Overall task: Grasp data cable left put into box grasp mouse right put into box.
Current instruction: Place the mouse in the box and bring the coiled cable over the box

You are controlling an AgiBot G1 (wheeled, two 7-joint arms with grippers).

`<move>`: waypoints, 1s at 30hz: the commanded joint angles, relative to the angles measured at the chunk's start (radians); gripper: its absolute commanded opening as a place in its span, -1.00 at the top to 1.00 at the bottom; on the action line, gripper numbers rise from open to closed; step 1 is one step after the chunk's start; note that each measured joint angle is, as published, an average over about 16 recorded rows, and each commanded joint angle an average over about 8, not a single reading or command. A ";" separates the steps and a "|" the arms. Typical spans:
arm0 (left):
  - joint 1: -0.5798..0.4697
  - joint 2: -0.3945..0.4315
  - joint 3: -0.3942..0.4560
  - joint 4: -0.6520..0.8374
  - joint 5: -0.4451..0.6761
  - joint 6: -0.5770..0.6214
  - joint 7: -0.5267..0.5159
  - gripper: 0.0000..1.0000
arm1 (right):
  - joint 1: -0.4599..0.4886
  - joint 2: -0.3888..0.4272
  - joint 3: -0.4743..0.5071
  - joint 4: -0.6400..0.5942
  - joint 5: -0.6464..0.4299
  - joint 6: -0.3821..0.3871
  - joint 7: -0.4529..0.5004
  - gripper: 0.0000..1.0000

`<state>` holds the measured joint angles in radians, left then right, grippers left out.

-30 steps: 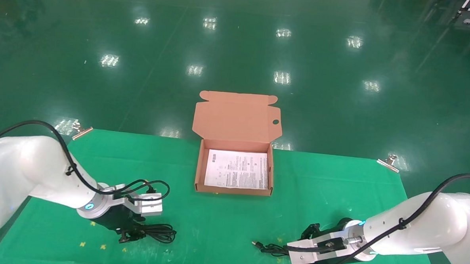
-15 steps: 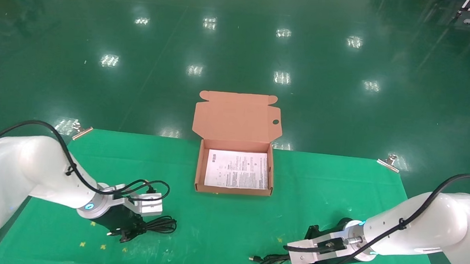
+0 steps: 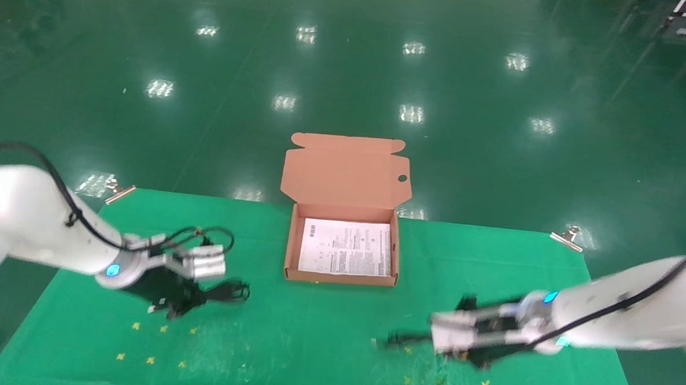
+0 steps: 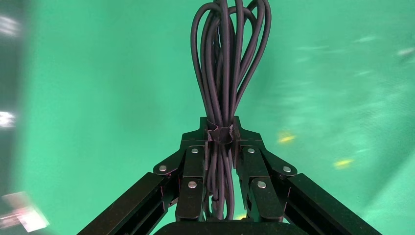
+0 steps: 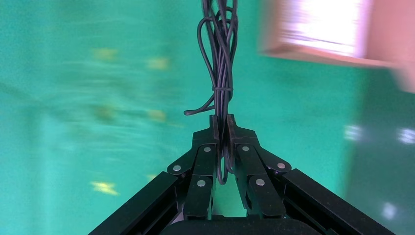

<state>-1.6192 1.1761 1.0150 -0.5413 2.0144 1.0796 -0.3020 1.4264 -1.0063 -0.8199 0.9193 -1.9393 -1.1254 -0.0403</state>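
Note:
The salmon-orange box [image 3: 287, 254] stands open at the table's far middle, its flap lid up and a white printed sheet inside. My left gripper [image 3: 186, 306] is shut on the data cable [image 3: 231, 292], a black wound bundle, and holds it just above the cloth left of the box. The left wrist view shows the bundle [image 4: 226, 58] clamped at its tie between the fingers [image 4: 193, 169]. My right gripper [image 3: 459, 352] is shut on the mouse's thin black cord [image 3: 397, 338], bundled and tied [image 5: 221, 63]. The mouse body does not show. The box shows blurred in the right wrist view [image 5: 337, 49].
The table is covered with a green cloth [image 3: 325, 342] clipped at its far corners, with small yellow marks near the front. Shiny green floor lies beyond the far edge.
Both arms have risen and moved away from the front edge toward the box. The left carries the data cable bundle and the right carries the cord.

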 commanded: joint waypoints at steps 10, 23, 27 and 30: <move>-0.052 -0.096 0.001 -0.313 0.118 -0.059 -0.156 1.00 | 0.120 0.059 0.097 0.134 0.030 0.070 0.092 1.00; -0.096 -0.082 -0.016 -0.506 0.263 -0.169 -0.278 1.00 | 0.288 -0.126 0.149 -0.015 0.094 0.191 -0.019 1.00; -0.107 -0.068 -0.015 -0.511 0.287 -0.189 -0.278 1.00 | 0.330 -0.180 0.161 -0.101 0.119 0.223 -0.082 1.00; -0.115 -0.059 -0.014 -0.514 0.303 -0.201 -0.274 1.00 | 0.361 -0.217 0.168 -0.165 0.137 0.235 -0.126 1.00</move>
<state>-1.7342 1.1143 1.0009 -1.0543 2.3138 0.8842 -0.5763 1.7867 -1.2181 -0.6546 0.7608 -1.8044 -0.9009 -0.1648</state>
